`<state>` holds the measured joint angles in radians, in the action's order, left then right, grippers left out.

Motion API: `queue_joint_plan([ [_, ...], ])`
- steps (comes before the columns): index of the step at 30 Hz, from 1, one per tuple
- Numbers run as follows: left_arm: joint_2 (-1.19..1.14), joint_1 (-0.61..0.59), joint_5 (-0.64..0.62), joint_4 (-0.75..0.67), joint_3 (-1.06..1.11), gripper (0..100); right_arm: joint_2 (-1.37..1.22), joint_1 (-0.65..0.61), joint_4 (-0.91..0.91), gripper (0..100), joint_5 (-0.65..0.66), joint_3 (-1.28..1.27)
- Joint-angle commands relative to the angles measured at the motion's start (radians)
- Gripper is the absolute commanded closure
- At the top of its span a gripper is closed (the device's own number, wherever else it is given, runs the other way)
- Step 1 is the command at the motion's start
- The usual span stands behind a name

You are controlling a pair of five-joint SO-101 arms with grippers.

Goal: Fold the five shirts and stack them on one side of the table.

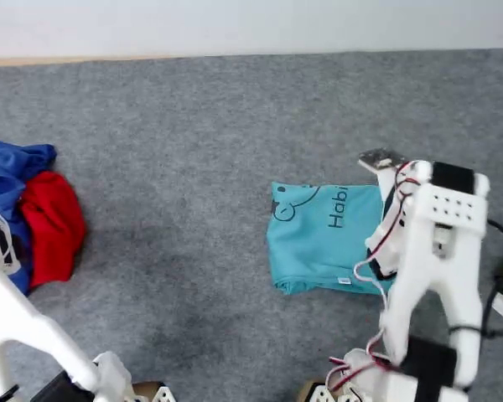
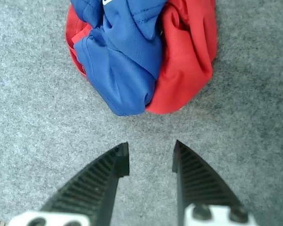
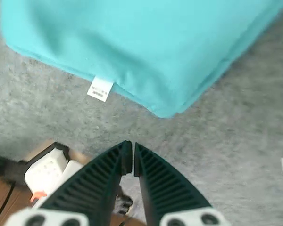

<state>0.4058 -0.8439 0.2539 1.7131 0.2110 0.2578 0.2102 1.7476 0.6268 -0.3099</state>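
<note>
Both grippers are empty. The left gripper (image 2: 151, 157) hangs with its black ribbed jaws spread apart over bare grey felt (image 1: 193, 126), just short of a crumpled heap at the left edge of the table. That heap is two unfolded shirts bundled together: the blue shirt (image 2: 125, 61) lies draped across the middle of the red shirt (image 2: 186, 66), and red cloth shows on both sides of it. From the high view the blue shirt (image 1: 12, 172) sits to the far left, and the red shirt (image 1: 54, 222) bulges out on its right, nearer side. Neither has a clear direction that I can make out. The right gripper (image 3: 132, 157) has its jaws drawn together with barely a slit between them, nothing clamped, poised just off a corner of the teal shirt (image 3: 146, 42). The teal shirt (image 1: 323, 239) lies right of centre, well apart from the heap, folded into a flat rectangle whose longer side runs left to right. Its dark lettering is turned sideways, running near to far. A small white tag (image 3: 100, 89) sticks out from its near edge. I cannot tell where the collar lies. The white right arm (image 1: 440, 251) stands over the shirt's right edge and hides that side.
</note>
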Motion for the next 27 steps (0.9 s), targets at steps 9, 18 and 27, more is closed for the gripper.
queue_joint_plan([
  [9, 0.091, 0.009, 0.000, 0.041, -0.013, 85, 0.188, -0.097, -0.024, 99.0, -0.097, -0.112],
  [18, 0.238, 0.008, 0.000, 0.041, 0.036, 86, -0.012, -0.154, -0.136, 99.0, -0.167, -0.112],
  [27, 0.365, 0.008, 0.002, 0.040, 0.176, 90, -0.291, 0.002, -0.395, 99.0, -0.069, -0.199],
])
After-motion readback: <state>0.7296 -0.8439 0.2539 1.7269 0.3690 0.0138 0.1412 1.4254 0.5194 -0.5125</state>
